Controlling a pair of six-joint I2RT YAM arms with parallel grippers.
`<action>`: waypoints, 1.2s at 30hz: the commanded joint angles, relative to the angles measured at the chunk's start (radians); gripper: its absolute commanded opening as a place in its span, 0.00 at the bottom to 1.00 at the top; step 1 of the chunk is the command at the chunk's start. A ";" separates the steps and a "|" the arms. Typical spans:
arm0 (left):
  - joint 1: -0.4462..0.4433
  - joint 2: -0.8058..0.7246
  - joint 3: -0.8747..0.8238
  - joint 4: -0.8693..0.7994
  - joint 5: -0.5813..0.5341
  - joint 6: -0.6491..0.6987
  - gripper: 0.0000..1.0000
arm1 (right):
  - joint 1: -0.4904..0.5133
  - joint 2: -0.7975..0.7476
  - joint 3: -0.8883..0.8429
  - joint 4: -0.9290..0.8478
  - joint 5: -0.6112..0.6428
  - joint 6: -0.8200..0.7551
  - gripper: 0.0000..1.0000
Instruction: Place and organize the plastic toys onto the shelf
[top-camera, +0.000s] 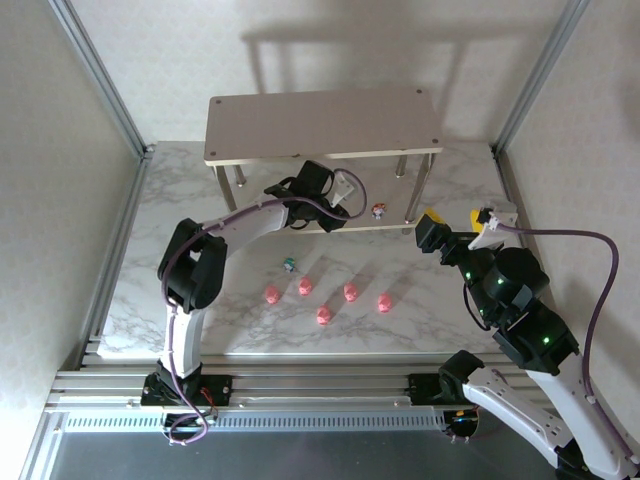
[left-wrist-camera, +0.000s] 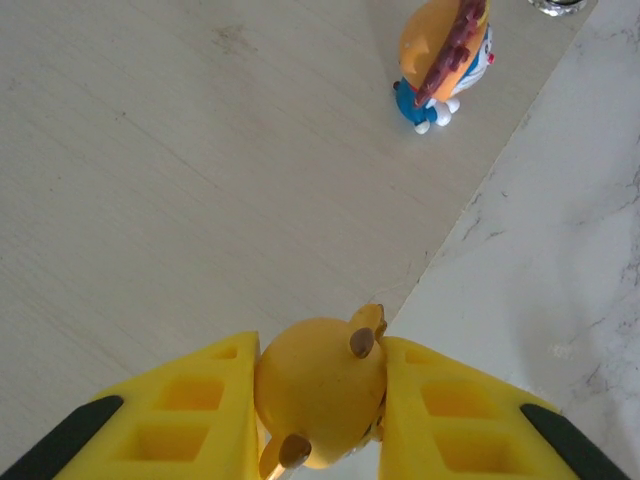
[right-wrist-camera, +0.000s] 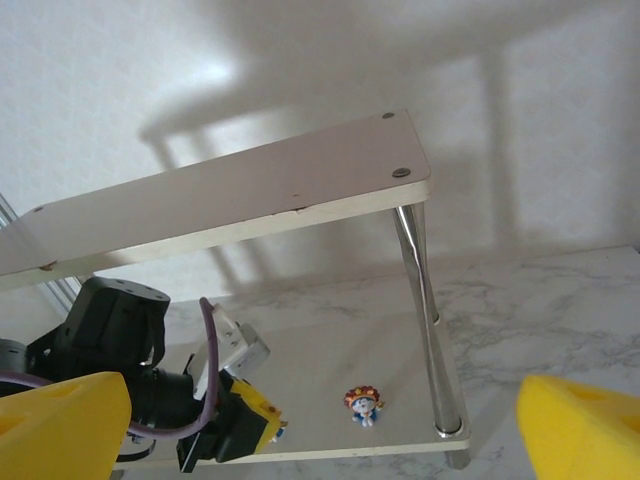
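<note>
Yellow-orange figurine (left-wrist-camera: 320, 390) pinched in left jaws, straddling front edge of shelf's lower board (left-wrist-camera: 200, 180). Right jaws wide open, empty. Risk: release here, and round toy may tip off onto surface (left-wrist-camera: 560, 280).

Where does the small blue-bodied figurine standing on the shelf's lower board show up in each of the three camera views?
Top external: blue-bodied figurine right of centre, on the lower board near its front edge.
Left wrist: figurine top right, by the board's edge.
Right wrist: figurine bottom centre, near the front edge.
Shared landmark: the silver leg at the board's front right corner, just right of it.
</note>
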 joint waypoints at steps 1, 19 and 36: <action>0.011 0.024 0.030 -0.002 -0.010 -0.013 0.17 | -0.006 -0.012 -0.009 0.034 0.021 0.001 0.99; 0.031 0.050 0.031 0.038 0.011 0.009 0.19 | -0.005 0.011 -0.003 0.045 0.024 -0.011 0.99; 0.040 0.069 0.049 0.031 0.008 0.024 0.25 | -0.006 0.027 -0.001 0.056 0.023 -0.018 0.99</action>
